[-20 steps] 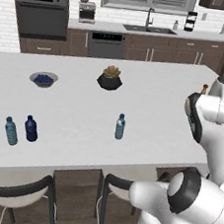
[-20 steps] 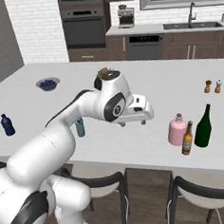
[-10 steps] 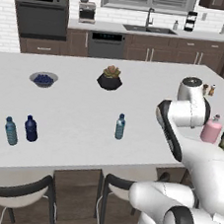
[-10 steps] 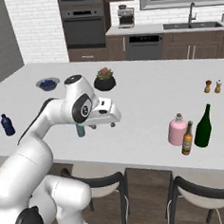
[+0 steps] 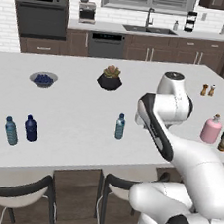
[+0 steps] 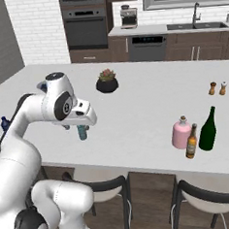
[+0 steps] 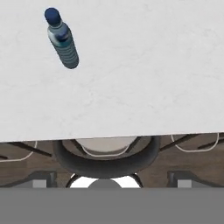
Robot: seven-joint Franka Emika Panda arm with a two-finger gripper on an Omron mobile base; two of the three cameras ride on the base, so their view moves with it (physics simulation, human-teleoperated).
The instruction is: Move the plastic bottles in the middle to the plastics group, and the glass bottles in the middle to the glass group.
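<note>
Pale-blue water bottle (image 5: 120, 126) upright mid-counter (image 5: 74, 109) | gripper (image 6: 90, 119) jaws fully spread, empty, off to its right

The table (image 5: 72, 129) is topped with a smooth, matt white stone faintly veined in grey. The water bottle (image 7: 62, 40) is seen as clear, ribbed pale-blue plastic under a glossy blue cap. The pink bottle (image 6: 180, 132) looks smooth and slightly glossy, and the green bottle (image 6: 207, 129) shows as dark, shiny glass. The beer bottle (image 6: 190, 142) is rendered in amber-brown glass. The stool (image 7: 106, 155) is framed in dark matt material.
</note>
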